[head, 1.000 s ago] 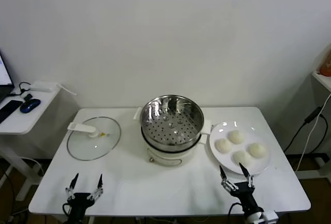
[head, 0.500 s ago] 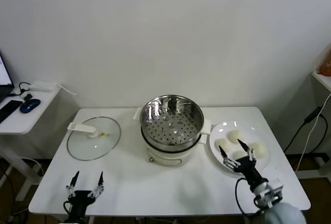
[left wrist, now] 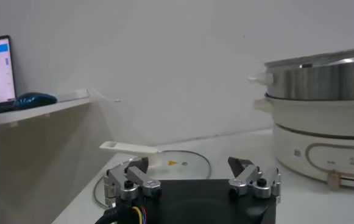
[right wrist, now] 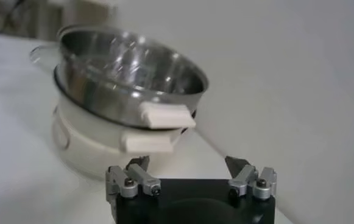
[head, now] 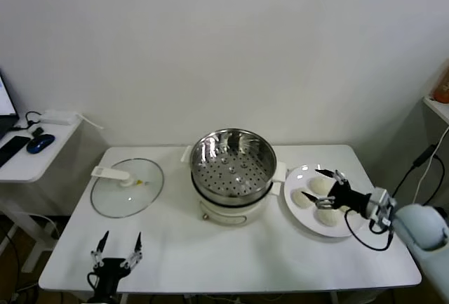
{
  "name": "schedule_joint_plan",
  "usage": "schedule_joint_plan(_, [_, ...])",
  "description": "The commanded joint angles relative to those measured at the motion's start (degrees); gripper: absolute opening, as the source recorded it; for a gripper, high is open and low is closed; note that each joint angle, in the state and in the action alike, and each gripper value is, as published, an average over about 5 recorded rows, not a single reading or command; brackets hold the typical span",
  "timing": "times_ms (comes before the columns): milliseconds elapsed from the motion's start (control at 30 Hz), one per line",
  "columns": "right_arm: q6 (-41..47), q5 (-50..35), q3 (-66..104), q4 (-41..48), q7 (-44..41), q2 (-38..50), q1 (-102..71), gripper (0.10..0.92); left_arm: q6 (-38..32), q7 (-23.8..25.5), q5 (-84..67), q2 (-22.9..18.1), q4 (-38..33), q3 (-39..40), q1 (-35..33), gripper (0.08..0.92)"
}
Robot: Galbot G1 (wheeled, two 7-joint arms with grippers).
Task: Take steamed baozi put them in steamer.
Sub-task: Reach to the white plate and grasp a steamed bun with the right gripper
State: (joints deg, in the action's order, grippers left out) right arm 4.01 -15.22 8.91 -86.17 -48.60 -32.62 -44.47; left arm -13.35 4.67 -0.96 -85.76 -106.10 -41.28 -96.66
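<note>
The steamer (head: 232, 167), a shiny perforated steel basket on a cream pot base, stands mid-table and holds nothing. It also shows in the right wrist view (right wrist: 128, 76) and the left wrist view (left wrist: 323, 79). Three cream-white baozi (head: 302, 198) (head: 322, 185) (head: 327, 217) show on the white plate (head: 298, 175) to its right; the arm hides a fourth. My right gripper (head: 319, 186) is open and empty, high above the plate's baozi, pointing toward the steamer; the steamer's handles show beyond its left finger. My left gripper (head: 118, 248) is open and empty at the table's front left.
A flat glass lid (head: 127, 188) with a white handle lies left of the steamer, also in the left wrist view (left wrist: 158, 163). A side desk (head: 31, 160) with a mouse stands off the table's left. A cable hangs at the right.
My right arm swung from the table's front edge round to the right side, and its gripper now hovers over the plate. The left gripper has not moved.
</note>
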Motion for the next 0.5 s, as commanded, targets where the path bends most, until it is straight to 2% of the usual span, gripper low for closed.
schedule_joint_plan(33, [-3.0,5.7,-36.1,16.9,-19.2,6.8,40.3,0.823,-0.2,-0.1,0.0,0.0,-0.2,0.4,-0.2,0.823])
schedule_joint_plan(267, [-12.2,9.9,-59.5,30.3,-23.6,-3.2,59.9,0.823,-0.4,-0.2,-0.3,0.2,0.3,0.3,0.1,0.823])
schedule_joint_plan(500, [-15.7,19.2,-59.7,41.7,-26.6,-14.4,59.8,0.823,-0.3,-0.3,-1.0,0.6,0.2,-0.1,0.0,0.823])
